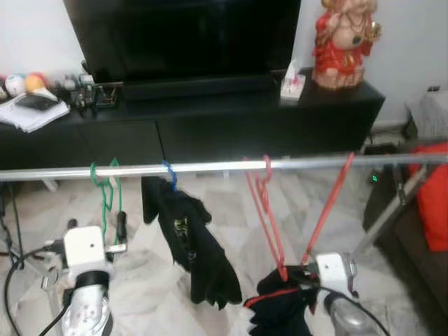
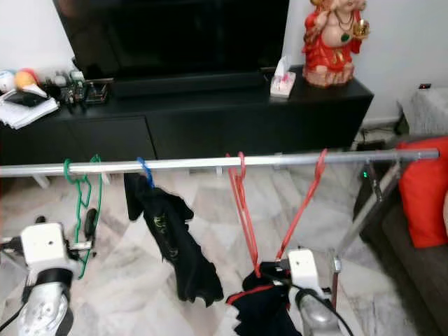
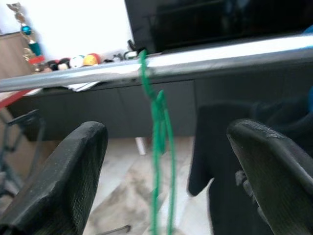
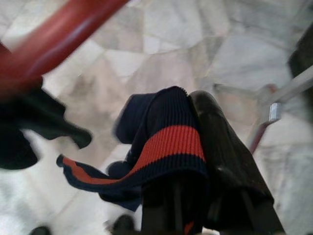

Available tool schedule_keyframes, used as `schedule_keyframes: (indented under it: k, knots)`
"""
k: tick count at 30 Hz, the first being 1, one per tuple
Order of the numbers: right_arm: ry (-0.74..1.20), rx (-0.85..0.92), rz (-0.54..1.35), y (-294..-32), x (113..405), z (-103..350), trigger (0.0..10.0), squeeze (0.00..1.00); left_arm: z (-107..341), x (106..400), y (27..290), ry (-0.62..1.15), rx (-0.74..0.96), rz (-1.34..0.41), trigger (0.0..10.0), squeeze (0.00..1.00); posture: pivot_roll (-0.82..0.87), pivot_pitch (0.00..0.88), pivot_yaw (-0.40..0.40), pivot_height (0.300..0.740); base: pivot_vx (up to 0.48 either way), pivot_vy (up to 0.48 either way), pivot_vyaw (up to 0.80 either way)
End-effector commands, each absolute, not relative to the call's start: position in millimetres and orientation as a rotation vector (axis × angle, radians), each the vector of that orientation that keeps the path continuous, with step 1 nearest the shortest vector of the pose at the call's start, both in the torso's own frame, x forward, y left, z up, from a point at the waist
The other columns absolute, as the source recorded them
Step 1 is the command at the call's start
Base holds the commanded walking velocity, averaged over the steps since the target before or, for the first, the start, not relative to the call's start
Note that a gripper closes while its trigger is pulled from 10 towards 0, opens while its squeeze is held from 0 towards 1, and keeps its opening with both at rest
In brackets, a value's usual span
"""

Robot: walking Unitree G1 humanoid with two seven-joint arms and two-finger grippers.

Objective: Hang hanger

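A silver rail [image 1: 210, 166] crosses the view. On it hang a green hanger [image 1: 106, 192], a blue hook carrying a black garment [image 1: 192, 245], and a red hanger [image 1: 268, 210]. A second red hanger [image 1: 329, 203] is hooked over the rail and slants down to a navy garment with a red stripe [image 4: 171, 142]. My right gripper [image 1: 299, 278] is shut on that garment below the rail. My left gripper [image 3: 166, 142] is open, one finger [image 3: 63, 171] on each side of the green hanger [image 3: 159, 147], a little short of it.
A black TV cabinet [image 1: 231, 119] with a TV [image 1: 189, 35], a red statue [image 1: 344, 42] and a tissue box [image 1: 292, 80] stands behind the rail. A red cushion [image 1: 435, 196] and the rack's leg [image 1: 392, 210] are at the right. Marble floor lies below.
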State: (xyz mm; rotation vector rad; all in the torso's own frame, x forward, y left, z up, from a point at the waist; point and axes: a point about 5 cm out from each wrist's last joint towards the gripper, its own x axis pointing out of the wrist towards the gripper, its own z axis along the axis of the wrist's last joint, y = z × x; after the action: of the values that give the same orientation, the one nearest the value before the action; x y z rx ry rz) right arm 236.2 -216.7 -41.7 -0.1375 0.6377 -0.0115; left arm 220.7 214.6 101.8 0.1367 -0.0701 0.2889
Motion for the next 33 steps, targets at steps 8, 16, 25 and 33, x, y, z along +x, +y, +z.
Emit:
schedule_keyframes:
  k: [8, 16, 25, 33]
  knots:
    - [0.598, -0.132, 0.013, -208, 244, -37, 10.0, 0.00, 107, 211, 231, -0.039, 0.082, 0.278, 10.0, 0.00, -0.08, 0.000, 0.011, 0.740, 0.000, 0.000, 0.00]
    - [0.600, -0.137, 0.019, -208, 243, -37, 10.0, 0.00, 125, 207, 257, 0.039, -0.066, 0.263, 10.0, 1.00, -0.06, 0.000, 0.006, 0.740, 0.000, 0.000, 0.00]
    - [0.603, -0.142, 0.028, -207, 244, -37, 10.0, 0.00, 120, 225, 280, 0.181, 0.016, 0.195, 10.0, 1.00, -0.07, 0.000, 0.010, 0.740, 0.000, 0.000, 0.00]
    - [0.617, -0.140, 0.025, -207, 241, -40, 10.0, 0.00, 115, 245, 299, 0.239, 0.028, 0.117, 10.0, 1.00, -0.07, 0.000, 0.018, 0.740, 0.000, 0.000, 0.00]
